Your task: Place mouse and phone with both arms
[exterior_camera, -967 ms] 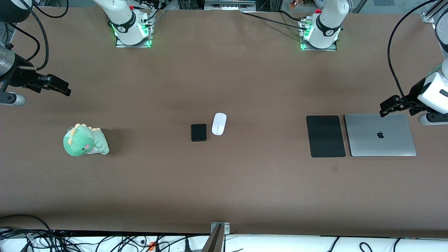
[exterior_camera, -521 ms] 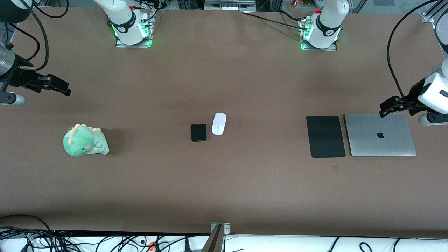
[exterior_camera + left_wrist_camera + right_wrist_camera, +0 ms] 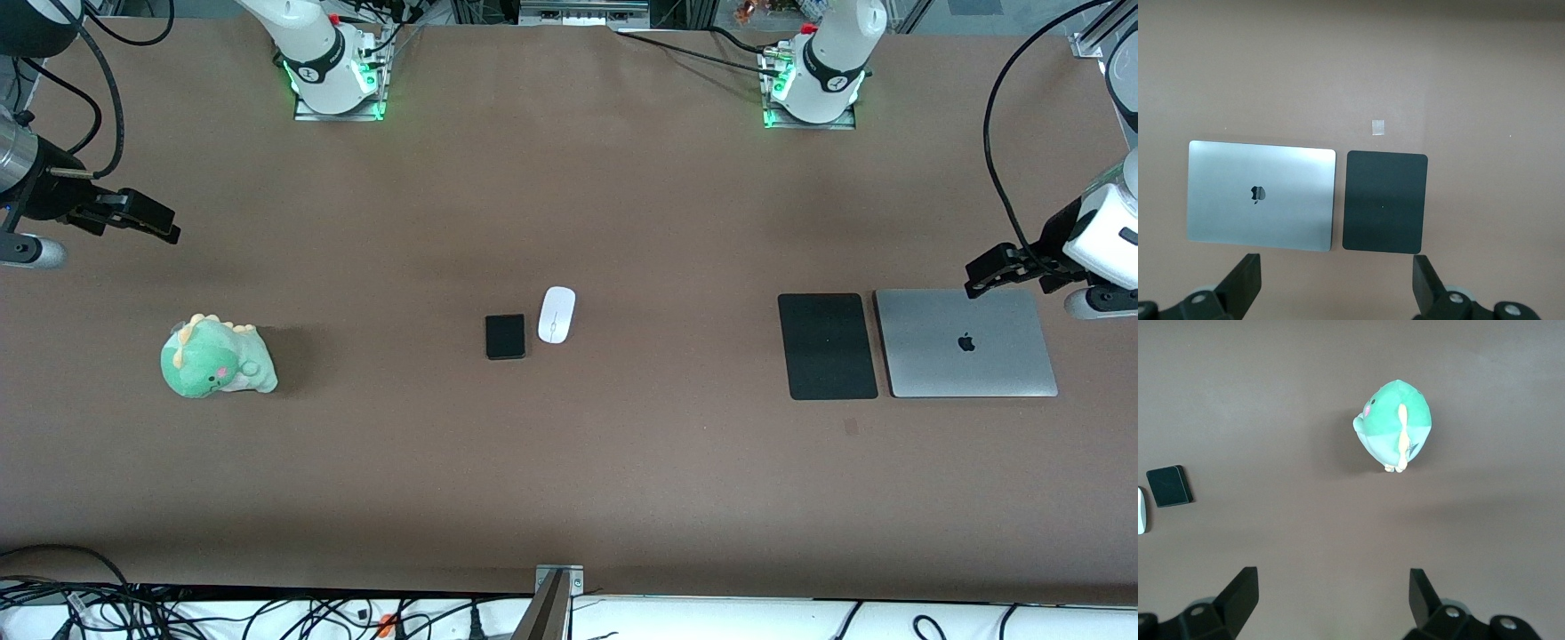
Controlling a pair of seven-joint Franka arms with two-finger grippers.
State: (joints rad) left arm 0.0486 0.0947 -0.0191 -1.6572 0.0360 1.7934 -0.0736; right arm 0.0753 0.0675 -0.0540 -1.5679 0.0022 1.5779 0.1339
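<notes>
The white oval mouse (image 3: 556,314) lies in the middle of the brown table, and the small black phone (image 3: 505,336) rests beside it, slightly nearer the front camera. In the right wrist view the phone (image 3: 1169,486) shows whole, while only a sliver of the mouse (image 3: 1140,511) shows at the frame's edge. My left gripper (image 3: 989,273) hangs open and empty in the air over the table just off the laptop's edge, at the left arm's end. My right gripper (image 3: 151,220) hangs open and empty over bare table at the right arm's end, well away from both objects.
A flat black mouse pad (image 3: 827,346) and a closed silver laptop (image 3: 965,342) lie side by side toward the left arm's end. A green plush dinosaur (image 3: 215,357) sits toward the right arm's end. A small piece of tape (image 3: 1378,127) lies near the pad.
</notes>
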